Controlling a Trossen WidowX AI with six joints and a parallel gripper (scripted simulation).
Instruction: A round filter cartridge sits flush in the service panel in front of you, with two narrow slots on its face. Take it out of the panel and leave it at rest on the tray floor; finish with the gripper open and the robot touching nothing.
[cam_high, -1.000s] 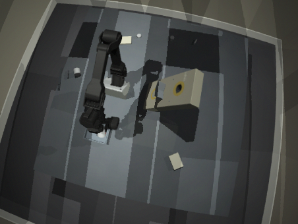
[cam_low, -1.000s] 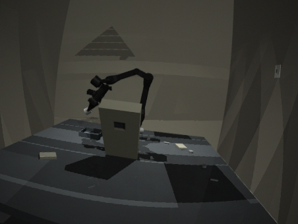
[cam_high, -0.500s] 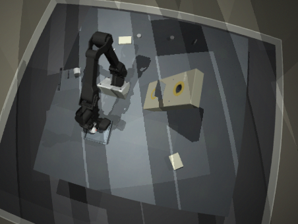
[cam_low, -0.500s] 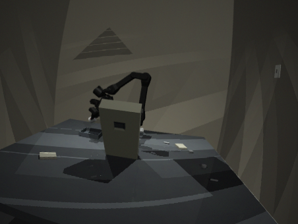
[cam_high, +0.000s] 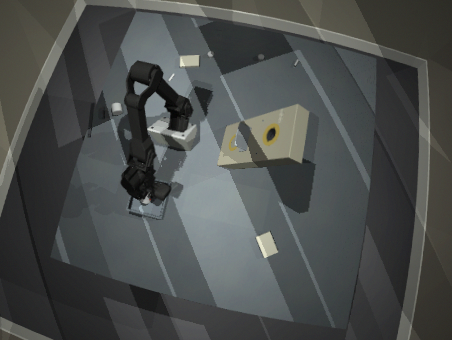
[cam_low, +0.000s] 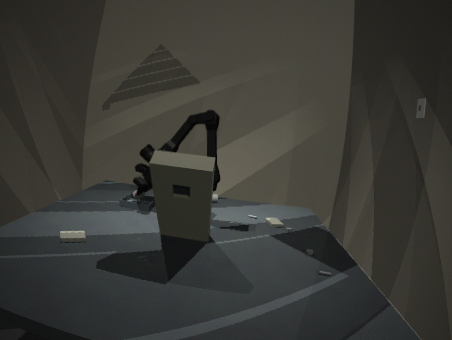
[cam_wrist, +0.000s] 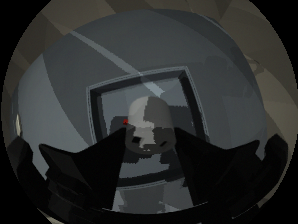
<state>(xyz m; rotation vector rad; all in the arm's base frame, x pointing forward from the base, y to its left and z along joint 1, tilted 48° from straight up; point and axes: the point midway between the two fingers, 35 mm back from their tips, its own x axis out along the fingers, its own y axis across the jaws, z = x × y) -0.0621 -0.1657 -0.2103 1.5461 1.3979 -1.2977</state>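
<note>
Gripper (cam_high: 146, 199) hanging low over tray (cam_high: 161, 214), fingers clamped on filter cartridge (cam_high: 145, 200), not parted. Showing in top view as pale speck, tucked under black wrist, just inside tray's near-left part. Pointing down at tray from above per wrist view: cartridge (cam_wrist: 148, 123) sitting centre-frame btwn both dark fingers, pale grey round body w/ red mark on left side, tray rim (cam_wrist: 95, 106) framing it all round. Touching tray floor or hovering just above — can't tell.

Standing well apart to right of arm: service panel (cam_high: 287, 135), beige block, tilted in top view, yellow-ringed hole (cam_high: 271, 133) on its face gaping dark, nothing in it. Facing away in exterior view, panel (cam_low: 182, 200) showing back w/ small dark rectangular recess, blocking part of arm behind it.

Folding sharply: arm elbow (cam_high: 145, 72) raised high near back, forearm running down toward tray. Resting on pale base block (cam_high: 175, 134).

Lying scattered on tabletop: beige slab (cam_high: 266, 245) near front, another (cam_high: 189, 61) near back, small white cylinder (cam_high: 116, 108) left of arm, couple of tiny grey bits at back edge.
</note>
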